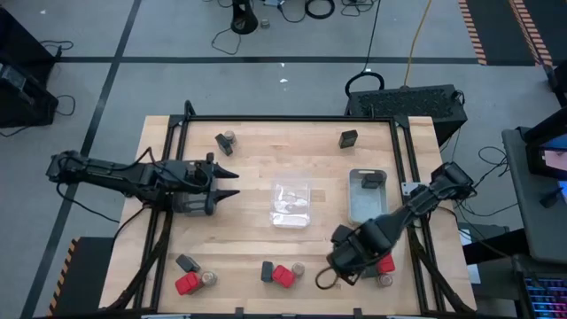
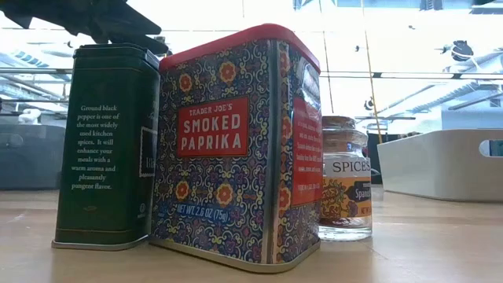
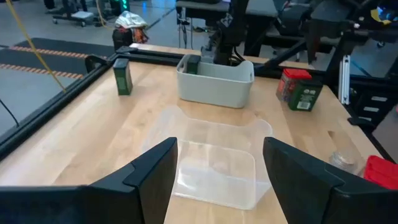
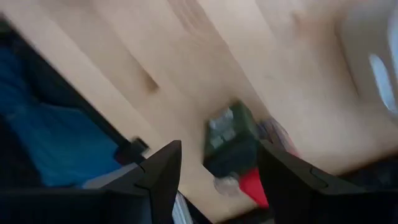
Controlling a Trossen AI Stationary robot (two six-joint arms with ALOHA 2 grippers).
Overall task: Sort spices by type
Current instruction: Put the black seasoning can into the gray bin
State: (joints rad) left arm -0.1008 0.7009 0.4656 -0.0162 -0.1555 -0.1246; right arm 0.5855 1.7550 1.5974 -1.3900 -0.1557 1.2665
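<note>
Low view: red box [image 2: 236,149] reads "Trader Joe's Smoked Paprika"; both grippers' fingers spread.

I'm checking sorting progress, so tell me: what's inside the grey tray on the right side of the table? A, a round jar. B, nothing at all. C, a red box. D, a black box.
D: the high view shows one black box lying in the grey tray, and the left wrist view shows a dark box at its rim too.

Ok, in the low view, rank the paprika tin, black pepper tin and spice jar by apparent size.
1. Smoked paprika tin, though it may simply stand nearer the camera.
2. Black pepper tin, nearly as tall.
3. Spice jar, clearly smallest.
</note>
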